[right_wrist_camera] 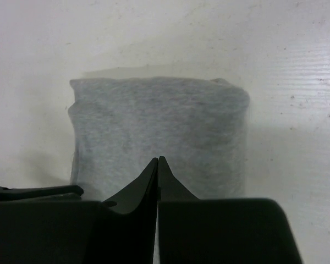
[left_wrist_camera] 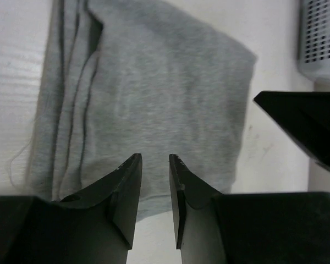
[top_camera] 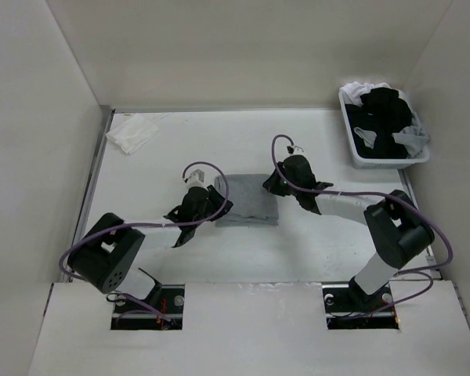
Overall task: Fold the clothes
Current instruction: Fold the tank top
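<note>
The grey T-shirt lies in the middle of the table as a compact, squared-off packet, with its stacked layer edges showing along one side in my left wrist view. I judge the folding all but done. It sits between my two arms, which flank it so that each can reach an edge. My left gripper hangs over the shirt's near edge, jaws parted by a narrow gap with nothing between them. My right gripper hovers at the opposite edge with its tips pressed together and no fabric pinched that I can see. Well apart from the shirt, a basket of black and white garments sits at the far right, and a small white cloth lies at the far left.
</note>
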You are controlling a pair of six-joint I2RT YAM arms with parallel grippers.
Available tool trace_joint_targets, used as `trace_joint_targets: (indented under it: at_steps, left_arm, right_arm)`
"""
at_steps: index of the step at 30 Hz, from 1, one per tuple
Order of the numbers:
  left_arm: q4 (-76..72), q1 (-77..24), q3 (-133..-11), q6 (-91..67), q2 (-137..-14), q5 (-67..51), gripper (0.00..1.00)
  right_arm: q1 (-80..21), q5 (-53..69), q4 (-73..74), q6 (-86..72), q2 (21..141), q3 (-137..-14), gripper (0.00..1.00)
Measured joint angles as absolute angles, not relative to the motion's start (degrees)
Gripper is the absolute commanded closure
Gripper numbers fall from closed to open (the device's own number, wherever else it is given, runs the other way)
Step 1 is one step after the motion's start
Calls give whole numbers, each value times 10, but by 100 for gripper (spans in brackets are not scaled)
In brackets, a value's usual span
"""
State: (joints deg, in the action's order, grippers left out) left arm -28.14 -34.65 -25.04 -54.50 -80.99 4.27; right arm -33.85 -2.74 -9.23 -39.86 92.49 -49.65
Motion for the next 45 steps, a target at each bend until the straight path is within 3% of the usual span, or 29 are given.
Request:
trace_joint_targets:
  at_steps: [5, 12, 18, 26, 35, 45]
  left_arm:
    - [-322, -347, -220, -561, -858, 34, 76]
    - [-367, -346, -165, -575, -823, 30, 75]
    - [-309, -342, -144, -569, -712, 32, 68]
    - [-176, -327, -192, -482, -537, 100, 57]
    - [-58, -274, -242, -408, -482, 156, 50]
    - [68, -220, -257, -400, -451, 180, 44]
  right_arm:
    - [-295, 34, -184, -445, 982, -479, 97]
    - [-253, 67, -244, -508, 1044, -478, 96]
    - [-248, 73, -253, -523, 1035, -477, 83]
    - [-240, 74, -243, -491, 838, -425, 66]
    - [-218, -28, -207, -422, 603, -355, 51]
    - [-233, -136, -233, -427, 630, -235, 50]
